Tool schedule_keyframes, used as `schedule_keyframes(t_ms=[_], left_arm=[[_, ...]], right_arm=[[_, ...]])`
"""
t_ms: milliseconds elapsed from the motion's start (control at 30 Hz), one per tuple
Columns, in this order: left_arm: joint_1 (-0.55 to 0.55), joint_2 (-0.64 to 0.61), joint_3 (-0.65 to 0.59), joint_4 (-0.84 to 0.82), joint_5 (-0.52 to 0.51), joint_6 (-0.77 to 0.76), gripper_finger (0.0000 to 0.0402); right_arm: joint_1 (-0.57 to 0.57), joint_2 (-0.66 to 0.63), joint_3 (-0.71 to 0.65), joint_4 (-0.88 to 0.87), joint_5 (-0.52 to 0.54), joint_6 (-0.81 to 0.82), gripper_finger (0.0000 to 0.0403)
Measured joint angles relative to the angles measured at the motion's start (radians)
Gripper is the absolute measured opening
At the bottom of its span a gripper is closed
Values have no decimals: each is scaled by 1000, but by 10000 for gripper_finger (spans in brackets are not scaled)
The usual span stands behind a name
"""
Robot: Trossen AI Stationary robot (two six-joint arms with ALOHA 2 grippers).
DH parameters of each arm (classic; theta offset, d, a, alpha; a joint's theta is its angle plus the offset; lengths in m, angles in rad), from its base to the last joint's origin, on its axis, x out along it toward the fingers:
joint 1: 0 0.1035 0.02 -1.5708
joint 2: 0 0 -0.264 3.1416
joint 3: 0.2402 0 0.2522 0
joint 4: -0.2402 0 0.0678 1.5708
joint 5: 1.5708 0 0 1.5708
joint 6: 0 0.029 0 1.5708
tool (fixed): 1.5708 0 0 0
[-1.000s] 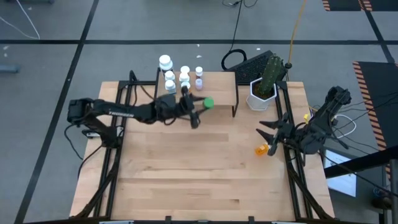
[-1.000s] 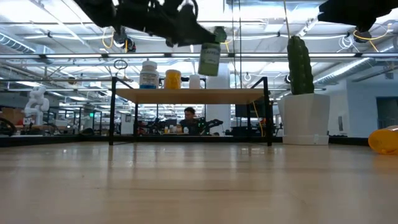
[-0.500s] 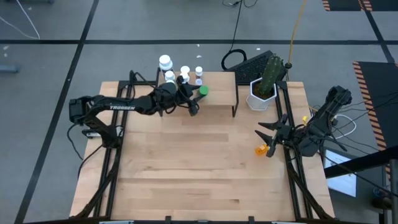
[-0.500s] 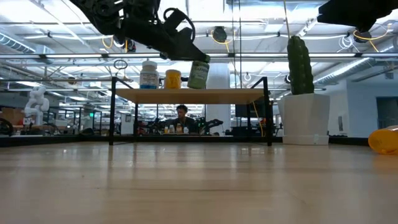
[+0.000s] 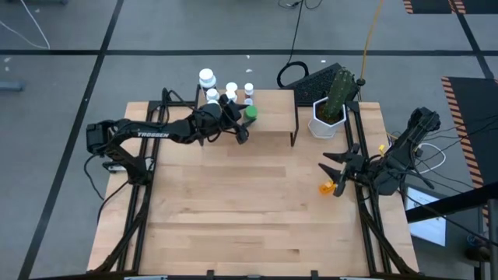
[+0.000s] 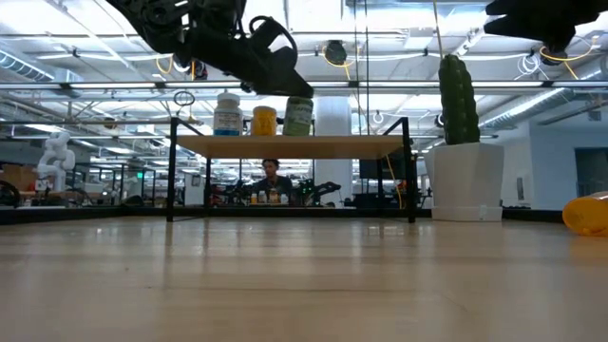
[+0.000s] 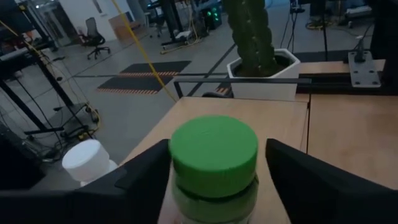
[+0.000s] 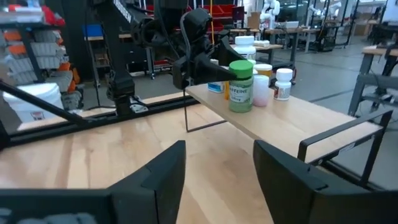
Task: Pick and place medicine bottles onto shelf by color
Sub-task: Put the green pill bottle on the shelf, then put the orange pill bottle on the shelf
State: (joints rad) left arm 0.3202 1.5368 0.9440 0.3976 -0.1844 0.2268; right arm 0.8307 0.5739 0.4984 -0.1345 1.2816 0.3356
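A green-capped medicine bottle (image 5: 250, 113) (image 6: 298, 116) (image 8: 240, 86) stands upright on the light-wood shelf (image 5: 272, 117) (image 6: 294, 144), near its front edge. My left gripper (image 5: 243, 124) (image 7: 214, 186) reaches over the shelf and is opening around this bottle. White bottles (image 5: 231, 89) and an orange one (image 6: 264, 121) stand behind it on the shelf. Another orange bottle (image 5: 327, 187) (image 6: 586, 213) lies on its side on the table, right beside my open right gripper (image 5: 334, 173) (image 8: 217, 180). My left gripper is letting go of the green-capped bottle between its two fingers, one on each side of the body just below the cap (image 7: 180, 199). The fingers (image 8: 214, 71) come nearly level from the table's left. The bottle is upright, its base on the shelf board (image 6: 298, 134).
A white hexagonal pot with a cactus (image 5: 327, 117) (image 6: 463, 180) stands right of the shelf. A dark keyboard (image 5: 319, 78) lies beyond the far edge. The wide middle and near part of the tabletop (image 5: 249, 210) is bare wood. A person (image 6: 271, 180) sits in the room behind.
My left gripper has carried the green-capped bottle toward the far edge and slightly left, over the shelf, and come down. The bottle hung tilted above the board, then straightened, and now stands on the shelf beside the orange bottle.
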Motion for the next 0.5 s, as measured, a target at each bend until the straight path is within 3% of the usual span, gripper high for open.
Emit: schedule_keyframes(t_ms=[300, 500], left_arm=[[-18, -27, 0, -1, -45, 55, 334], [-64, -122, 0, -7, -53, 109, 339]], right_arm=[[-33, 0, 1, 3, -133, 259, 250], [-102, 0, 1, -96, -215, 558, 251]])
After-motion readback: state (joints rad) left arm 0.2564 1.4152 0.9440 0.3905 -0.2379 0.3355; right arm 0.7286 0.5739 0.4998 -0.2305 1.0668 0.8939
